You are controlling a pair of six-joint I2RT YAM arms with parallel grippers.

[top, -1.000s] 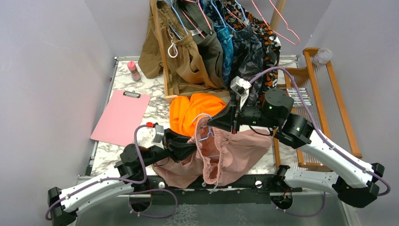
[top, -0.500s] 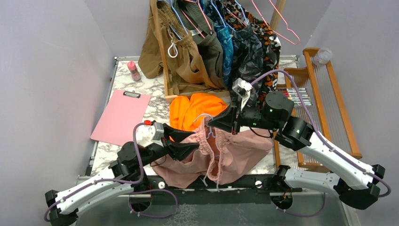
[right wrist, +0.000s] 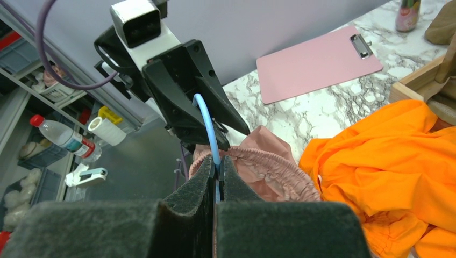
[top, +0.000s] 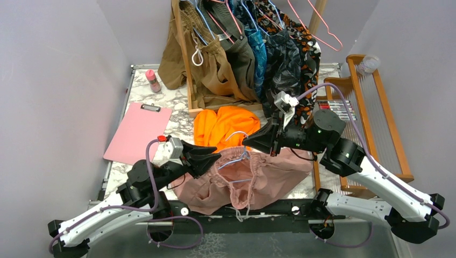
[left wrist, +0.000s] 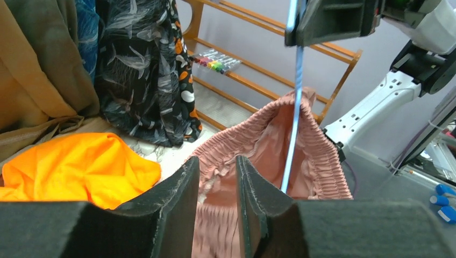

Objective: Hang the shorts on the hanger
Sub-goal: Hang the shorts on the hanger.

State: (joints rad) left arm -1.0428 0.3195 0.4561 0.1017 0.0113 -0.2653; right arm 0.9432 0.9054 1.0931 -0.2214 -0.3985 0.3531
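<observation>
In the top view, the shorts (top: 269, 174) lie at the 6 o'clock edge of the table (top: 177, 102), spread flatter and wider than half a second earlier. The 9 o'clock end of the waistband is beside the parted, empty left gripper (top: 214, 156). The hanger (top: 232, 157) is grasped by the right gripper (top: 247, 142), which has shifted slightly towards 3 o'clock.

In the left wrist view, pink fabric is seen beyond narrowly parted, empty jaws, and the hanger wire runs down into the waistband opening at 1 o'clock.

In the right wrist view, the blue wire is clamped tight, and the orange shorts (right wrist: 387, 156) lie at 3 o'clock.
</observation>
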